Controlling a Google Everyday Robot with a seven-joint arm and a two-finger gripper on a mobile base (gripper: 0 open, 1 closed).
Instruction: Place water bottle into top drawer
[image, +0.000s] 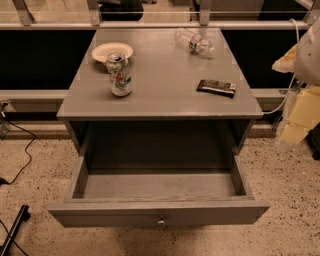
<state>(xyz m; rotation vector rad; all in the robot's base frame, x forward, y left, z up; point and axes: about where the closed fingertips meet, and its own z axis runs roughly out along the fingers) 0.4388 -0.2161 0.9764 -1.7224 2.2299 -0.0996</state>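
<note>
The water bottle (194, 41) is clear with a red-and-white label. It lies on its side at the back right of the grey cabinet top (165, 95). The top drawer (159, 192) is pulled out wide at the front and nothing shows inside it. A small round knob (161, 220) sits at the centre of its front panel. My arm comes in at the right edge of the view. My gripper (292, 127) hangs there, to the right of the cabinet and well away from the bottle, with nothing seen in it.
A white printed drink can (120, 74) stands upright at the front left of the top. A pale bowl (112, 51) sits behind it. A black packet (216, 87) lies at the front right. A railing and glass run behind the cabinet. Cables lie on the floor at left.
</note>
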